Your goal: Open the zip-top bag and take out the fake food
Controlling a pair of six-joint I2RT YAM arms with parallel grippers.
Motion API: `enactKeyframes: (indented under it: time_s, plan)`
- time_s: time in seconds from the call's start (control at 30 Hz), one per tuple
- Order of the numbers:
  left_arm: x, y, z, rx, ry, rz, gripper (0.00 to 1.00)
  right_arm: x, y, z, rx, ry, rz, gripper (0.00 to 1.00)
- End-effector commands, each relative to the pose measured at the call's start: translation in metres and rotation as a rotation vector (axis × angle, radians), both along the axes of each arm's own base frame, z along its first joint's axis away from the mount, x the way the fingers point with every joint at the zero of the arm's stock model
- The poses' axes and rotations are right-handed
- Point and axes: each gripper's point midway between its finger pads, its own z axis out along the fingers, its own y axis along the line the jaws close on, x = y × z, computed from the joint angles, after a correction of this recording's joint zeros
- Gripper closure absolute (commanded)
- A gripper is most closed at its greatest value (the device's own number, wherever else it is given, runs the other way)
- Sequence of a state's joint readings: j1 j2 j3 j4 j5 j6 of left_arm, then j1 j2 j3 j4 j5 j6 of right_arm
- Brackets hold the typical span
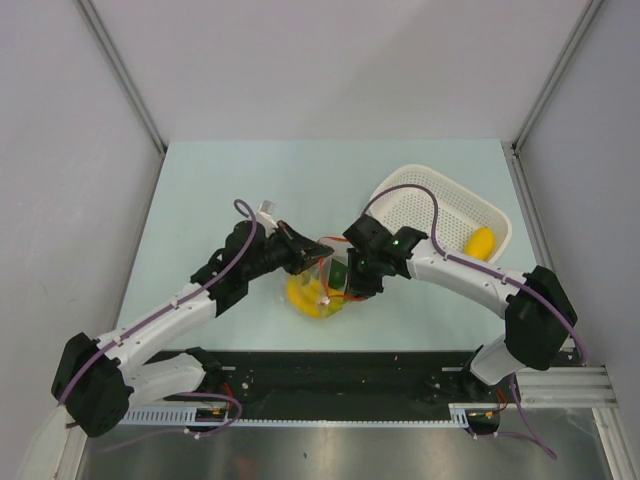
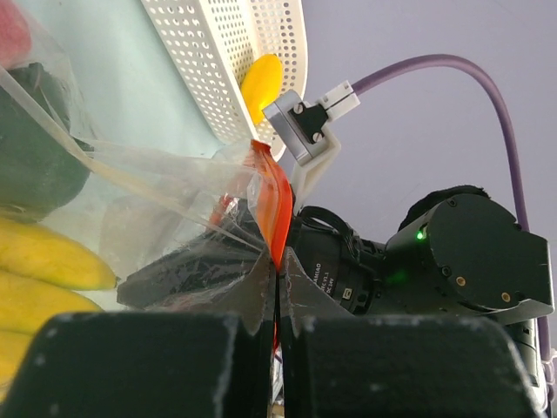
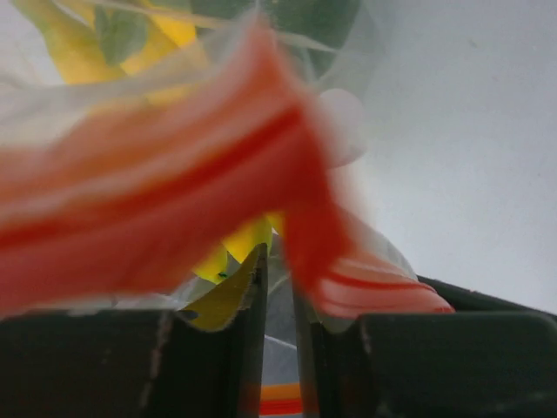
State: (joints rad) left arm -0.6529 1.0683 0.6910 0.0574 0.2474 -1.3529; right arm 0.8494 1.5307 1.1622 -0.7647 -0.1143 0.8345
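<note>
**Where arms met mid-table: bag hemmed in**

Top: zip-top bag (image 1: 322, 292) sat between left gripper (image 1: 310, 262) and right gripper (image 1: 352, 288), mouth toward the rear; free table (image 1: 200, 200) left, basket (image 1: 420, 185) right.
Left wrist: fingers (image 2: 157, 366) pinched its film, zip strip (image 2: 274, 209) upright.
Right wrist: fingers (image 3: 130, 366) nearly together around film; grip unclear.

The bag (image 1: 325, 278) is clear with a red strip (image 2: 274, 209). The bananas (image 2: 43, 261) are yellow, the vegetable (image 2: 30, 161) dark green. The basket (image 1: 440, 180) is white, dotted with tiny holes.
</note>
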Motion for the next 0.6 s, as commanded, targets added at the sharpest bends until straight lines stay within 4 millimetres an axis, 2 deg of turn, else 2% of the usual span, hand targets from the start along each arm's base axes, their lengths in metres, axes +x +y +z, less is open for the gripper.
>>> enactKeyframes:
  time_s: [0.0,0.2,0.3,0.57]
  plan:
    - [-0.005,-0.010,0.021,-0.088,-0.034,-0.025,1.00,0.003,0.012,0.010,0.070,-0.034,0.007,0.81]
    - [-0.008,-0.016,0.025,-0.093,-0.037,-0.047,1.00,0.003,0.005,0.000,0.029,-0.028,-0.004,0.70]
    - [-0.010,-0.017,0.021,-0.088,-0.028,-0.049,1.00,0.002,0.004,-0.003,0.027,-0.031,-0.005,0.68]
    - [-0.017,-0.020,0.014,-0.081,-0.014,-0.063,1.00,-0.004,-0.015,-0.019,-0.047,-0.017,-0.004,0.57]
